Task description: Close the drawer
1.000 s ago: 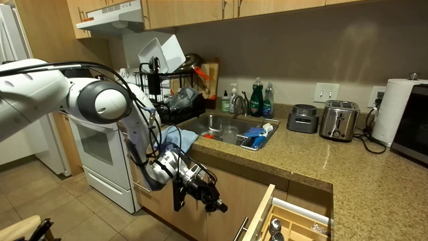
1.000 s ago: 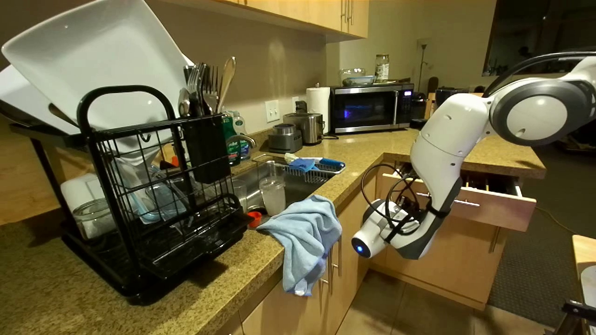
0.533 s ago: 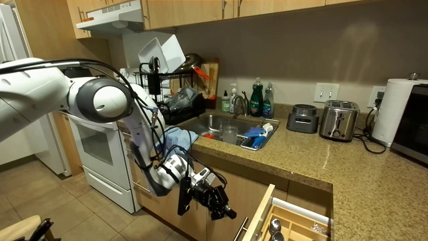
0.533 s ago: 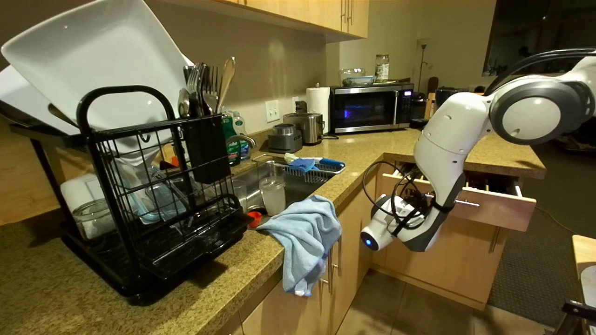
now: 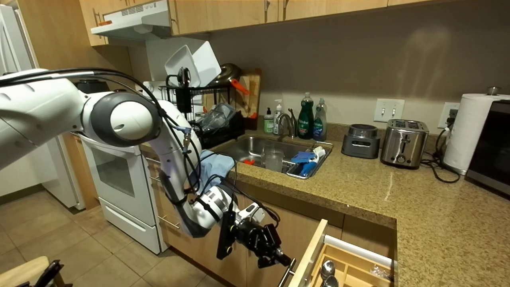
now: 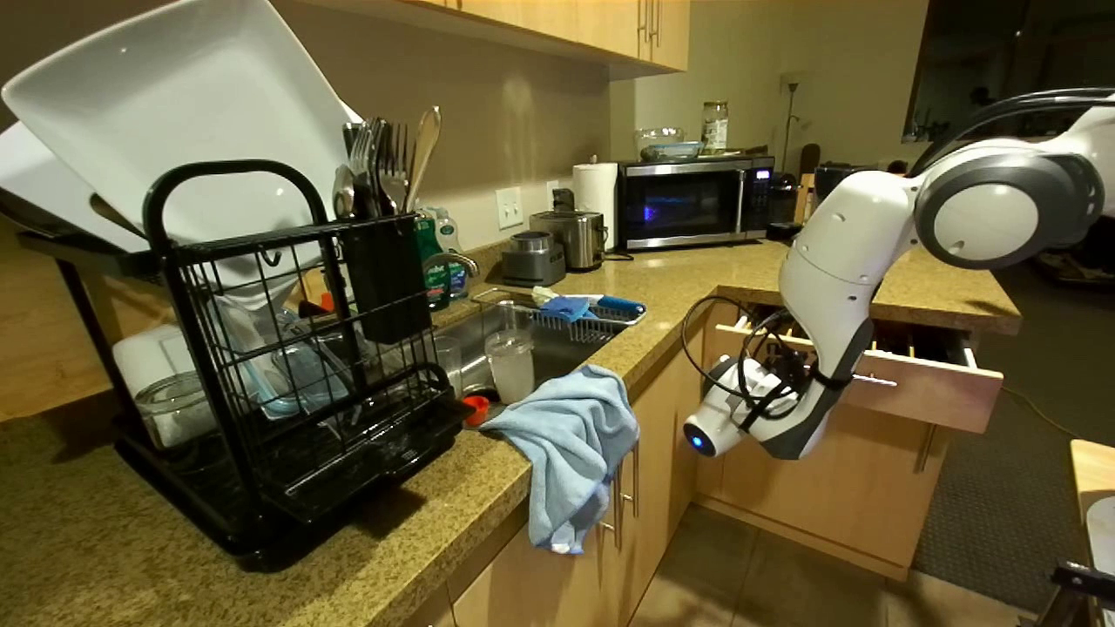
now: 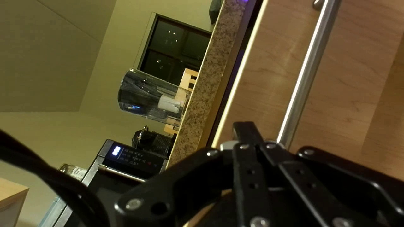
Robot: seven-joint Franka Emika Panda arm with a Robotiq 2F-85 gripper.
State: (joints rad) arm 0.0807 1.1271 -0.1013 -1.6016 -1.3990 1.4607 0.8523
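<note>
The gripper [image 5: 286,259] has its fingers [image 7: 244,132] together, nothing between them, just beside the handle [image 7: 308,74] of the drawer [image 5: 312,249]; whether they touch, I cannot tell. In the wrist view the handle runs toward one o'clock. In an exterior view the drawer stands open at three o'clock from the gripper, spoons [image 5: 328,268] inside; a blue towel [image 5: 220,165] hangs at eleven, the toaster [image 5: 404,143] between one and two.

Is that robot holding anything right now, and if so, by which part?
Nothing is held: the gripper is shut empty, with the drawer handle close by but not gripped.
</note>
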